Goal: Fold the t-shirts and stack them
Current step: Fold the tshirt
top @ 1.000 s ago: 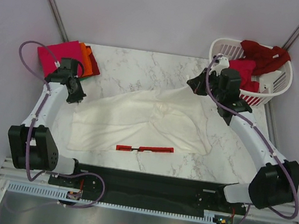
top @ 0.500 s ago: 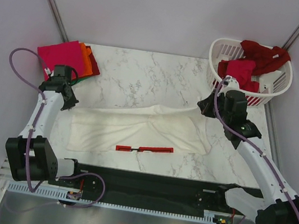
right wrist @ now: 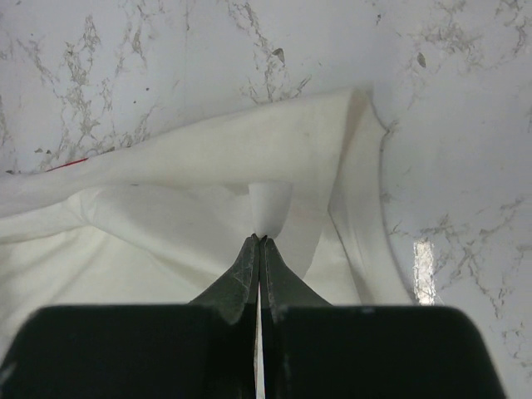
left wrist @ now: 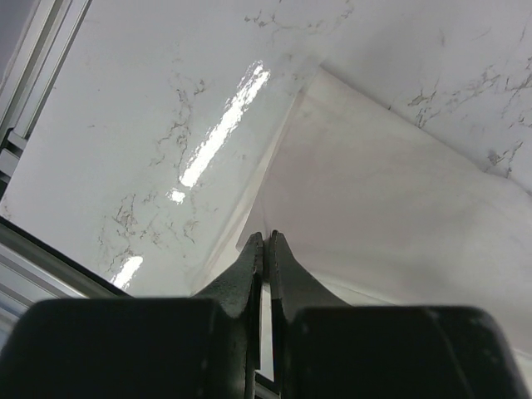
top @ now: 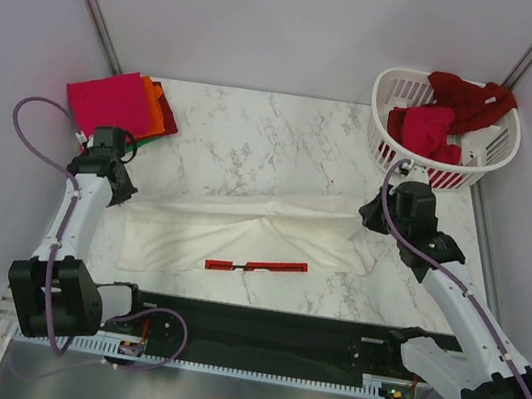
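On the marble table [top: 257,127] the cream t-shirt [top: 241,231] lies mid-frame, its ends pinched in the closed left gripper [left wrist: 268,241] and right gripper [right wrist: 259,239]; such thin pinches could slip, spoiling the fold

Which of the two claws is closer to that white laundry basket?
The right. The right gripper pinches the cream shirt at its edge, just on the near side of the basket. The left gripper holds the shirt's other end, across the table, beside the folded stack.
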You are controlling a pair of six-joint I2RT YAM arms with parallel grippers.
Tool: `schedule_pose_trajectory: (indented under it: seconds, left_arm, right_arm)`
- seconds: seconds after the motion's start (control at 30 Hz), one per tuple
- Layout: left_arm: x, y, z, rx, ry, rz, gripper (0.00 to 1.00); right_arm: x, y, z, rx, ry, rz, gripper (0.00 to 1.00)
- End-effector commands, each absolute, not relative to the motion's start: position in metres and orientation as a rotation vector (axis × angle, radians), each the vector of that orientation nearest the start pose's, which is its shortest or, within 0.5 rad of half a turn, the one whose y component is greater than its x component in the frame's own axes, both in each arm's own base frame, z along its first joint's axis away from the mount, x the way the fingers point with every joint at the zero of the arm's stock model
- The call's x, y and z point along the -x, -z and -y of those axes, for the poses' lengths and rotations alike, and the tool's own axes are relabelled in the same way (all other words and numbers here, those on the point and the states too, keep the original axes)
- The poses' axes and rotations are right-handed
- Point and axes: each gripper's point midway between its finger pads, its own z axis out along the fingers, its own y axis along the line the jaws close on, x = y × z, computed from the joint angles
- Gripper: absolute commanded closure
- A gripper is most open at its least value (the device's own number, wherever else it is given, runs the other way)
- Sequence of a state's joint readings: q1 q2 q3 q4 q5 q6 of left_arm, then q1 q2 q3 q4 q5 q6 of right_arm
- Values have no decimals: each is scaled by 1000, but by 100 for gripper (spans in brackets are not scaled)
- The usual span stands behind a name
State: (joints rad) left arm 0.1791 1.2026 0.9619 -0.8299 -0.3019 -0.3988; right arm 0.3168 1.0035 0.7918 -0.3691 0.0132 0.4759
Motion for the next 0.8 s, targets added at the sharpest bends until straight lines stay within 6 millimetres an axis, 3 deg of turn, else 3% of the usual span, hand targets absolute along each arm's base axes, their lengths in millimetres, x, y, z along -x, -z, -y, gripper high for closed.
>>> schedule_pose_trajectory:
  seconds: [0.0,0.17,0.27,0.3,0.4,0.43,0.47,0.5,0.6,0.7,0.77]
  left_arm:
    - [-247,-124,-80,862,-288,-2441,93]
    - [-239,-119,-79,875,-299,-2448,90]
    - [-235,-121,-82,911,-317,-2421,81]
    - [-235,-122,-82,912,-316,-2417,68]
    - [-235,-121,-82,914,-323,-2425,63]
    - [-236,-119,-82,912,-327,-2435,62]
    - [-236,-119,-84,914,-335,-2436,54]
    - [-236,-119,-84,914,-338,-2439,48]
    - [-240,-126,-86,928,-344,-2418,38]
    - [-247,-133,-84,927,-314,-2402,38]
    - [-253,-134,-77,915,-253,-2415,40]
  right_arm:
    - [-296,-189,-103,-221,-392,-2129,100]
    - [-280,-178,-90,-243,-324,-2170,100]
    - [-270,-160,-87,-278,-318,-2215,100]
    - [-266,-153,-88,-288,-327,-2235,100]
    - [-253,-127,-91,-301,-348,-2304,98]
    - [-249,-118,-91,-301,-349,-2327,89]
    - [-247,-113,-93,-299,-357,-2347,78]
    - [-246,-110,-93,-309,-358,-2359,53]
    - [-247,-110,-90,-368,-339,-2368,15]
    - [-251,-112,-87,-411,-308,-2369,6]
    - [-252,-109,-88,-421,-311,-2377,6]
